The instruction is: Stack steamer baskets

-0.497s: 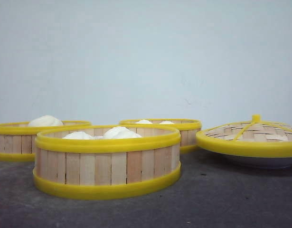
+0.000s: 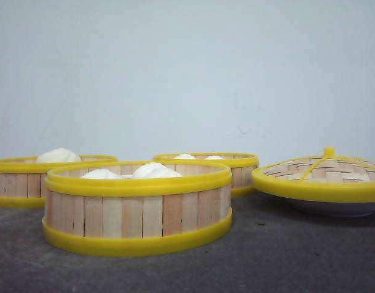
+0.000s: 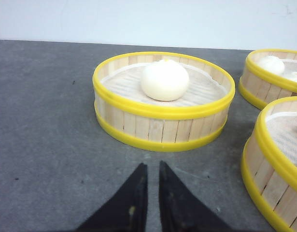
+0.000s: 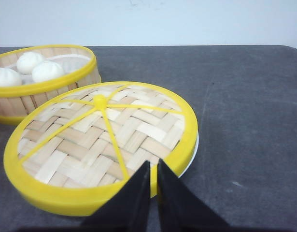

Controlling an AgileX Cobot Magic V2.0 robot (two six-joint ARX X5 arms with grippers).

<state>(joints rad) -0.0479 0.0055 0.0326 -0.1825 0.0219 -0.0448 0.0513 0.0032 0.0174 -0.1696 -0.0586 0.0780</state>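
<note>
The 3 steamer baskets (image 2: 137,207) stand unstacked on the grey table (image 2: 285,256), with narrow gaps between their rims. The left gripper (image 3: 153,174) is closed and empty near the 1-bun basket (image 3: 163,99). The right gripper (image 4: 153,171) is closed over the woven lid (image 4: 102,140).

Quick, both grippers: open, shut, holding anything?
Left gripper: shut, holding nothing, short of the one-bun steamer basket.
Right gripper: shut, holding nothing, over the woven lid.

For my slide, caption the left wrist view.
Left tool, nearly closed, faces a steamer basket holding one white bun.
</note>
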